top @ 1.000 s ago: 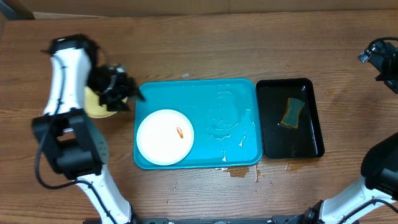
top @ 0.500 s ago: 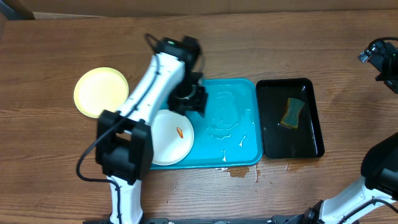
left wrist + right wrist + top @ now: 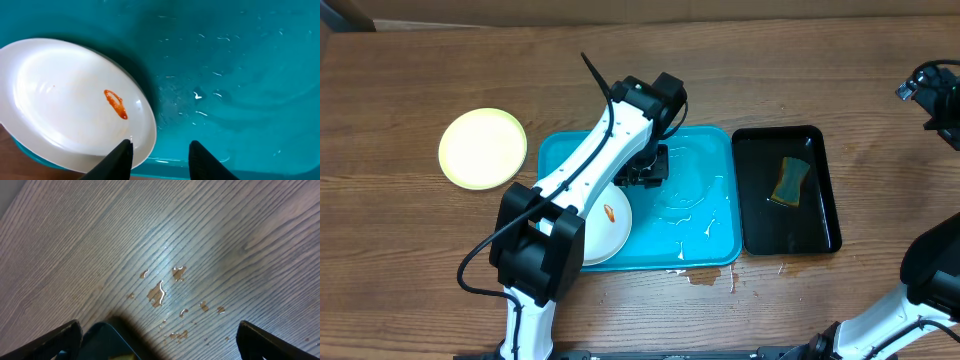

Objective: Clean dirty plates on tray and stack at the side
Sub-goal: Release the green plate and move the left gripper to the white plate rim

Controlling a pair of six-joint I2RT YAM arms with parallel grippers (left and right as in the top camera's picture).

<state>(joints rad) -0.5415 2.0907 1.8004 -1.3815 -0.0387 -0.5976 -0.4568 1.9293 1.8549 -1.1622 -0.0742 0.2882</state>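
Closest in, the left gripper (image 3: 160,155) hangs empty over the tray (image 3: 240,60), fingers apart; the smeared white plate (image 3: 70,100) lies just to its left there. Farther left, the yellow plate (image 3: 482,148) sits on the counter (image 3: 720,60).

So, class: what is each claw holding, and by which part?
Nothing. The left claw hangs open over the turquoise tray beside the white plate; the right claw is open too.

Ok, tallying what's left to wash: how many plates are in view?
2: a white plate on the turquoise tray, a yellow-green plate on the table left of it. Another may hide beneath it.
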